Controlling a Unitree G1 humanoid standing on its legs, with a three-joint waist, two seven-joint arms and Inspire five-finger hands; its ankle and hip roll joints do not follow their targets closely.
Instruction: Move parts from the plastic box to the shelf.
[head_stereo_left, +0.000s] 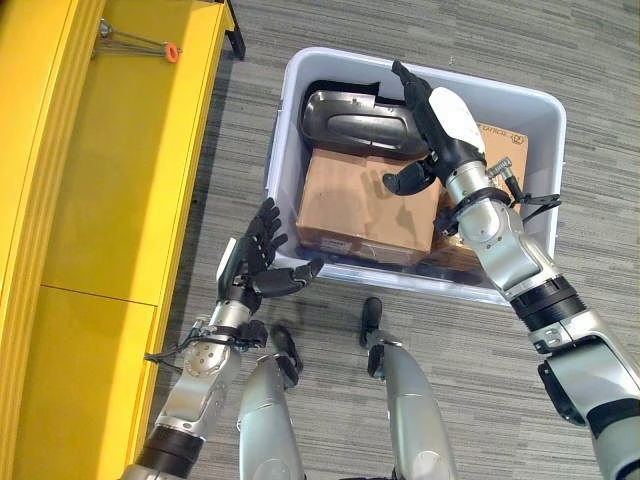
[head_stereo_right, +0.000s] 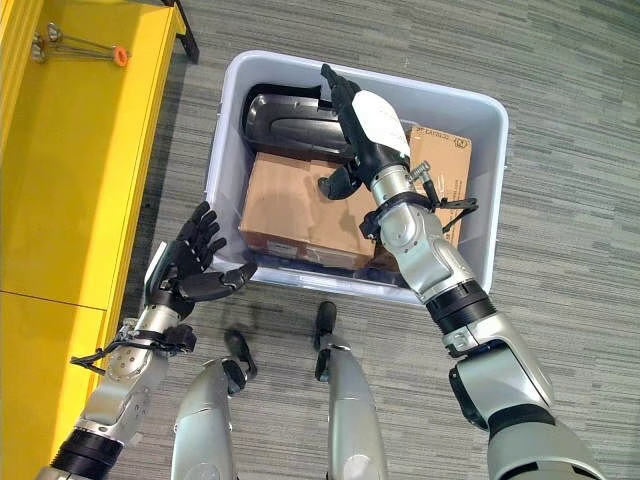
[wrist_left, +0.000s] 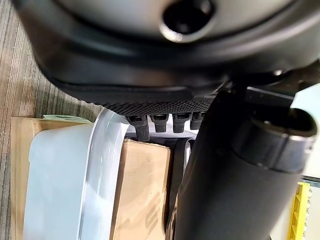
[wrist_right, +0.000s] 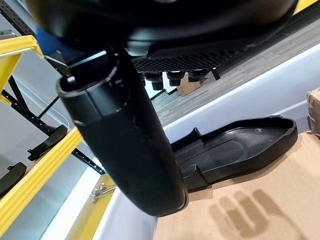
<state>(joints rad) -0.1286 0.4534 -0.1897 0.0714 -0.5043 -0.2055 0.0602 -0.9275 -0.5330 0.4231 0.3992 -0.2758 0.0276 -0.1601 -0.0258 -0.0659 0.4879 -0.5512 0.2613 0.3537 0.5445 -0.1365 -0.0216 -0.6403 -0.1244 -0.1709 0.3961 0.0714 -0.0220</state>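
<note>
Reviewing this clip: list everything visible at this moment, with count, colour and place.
plastic box: one, pale grey, on the carpet ahead.
cardboard boxes: two seen, brown, inside the plastic box.
black part: one, dark moulded plastic, lying at the box's far side on the cardboard.
shelf: one, yellow, at the left.
metal hook: one, orange-tipped, on the shelf.
left hand: open, outside the box's near wall.
right hand: open, above the black part.

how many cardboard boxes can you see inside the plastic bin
2. One large cardboard box lies in the middle of the plastic bin, partly under the black part. A second box sits toward the bin's right side, behind the right hand. More may be hidden underneath.
</note>
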